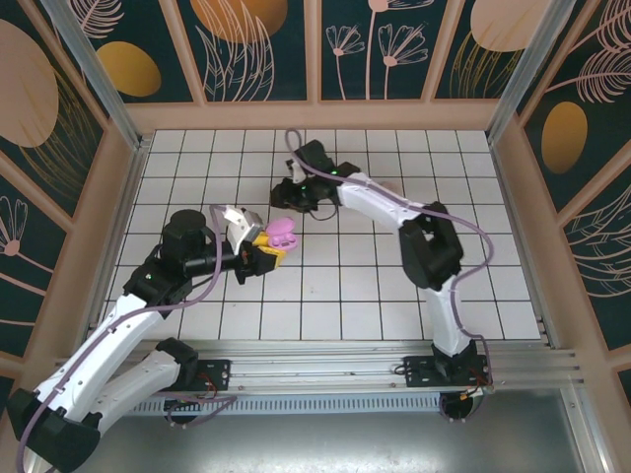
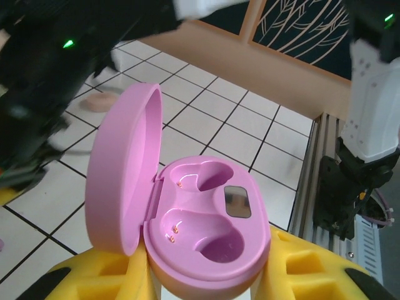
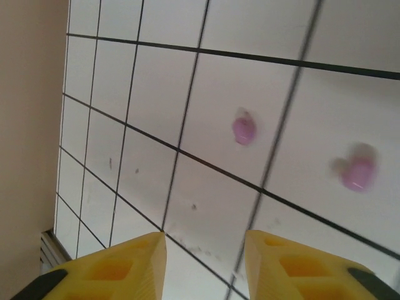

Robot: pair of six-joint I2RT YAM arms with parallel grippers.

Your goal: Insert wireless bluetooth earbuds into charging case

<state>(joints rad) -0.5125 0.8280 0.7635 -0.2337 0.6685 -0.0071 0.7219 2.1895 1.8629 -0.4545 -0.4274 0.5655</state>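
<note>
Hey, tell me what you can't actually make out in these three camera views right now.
- Right wrist view: the earbuds are motion-blurred; their orientation is unreadable.
- Left wrist view: the charging case base is cut off by the bottom edge and the left hand; a pale blob on the tiles is too blurred to identify.
- Top view: the right hand is too small and dark to show its finger spread.

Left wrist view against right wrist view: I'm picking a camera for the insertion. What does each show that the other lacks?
Left wrist: the open pink case, both sockets empty, clamped in the left gripper. Right wrist: two earbuds lying apart on the tiles beyond the open right gripper. Both: yellow fingers at the bottom edge, and those white tiles.
</note>
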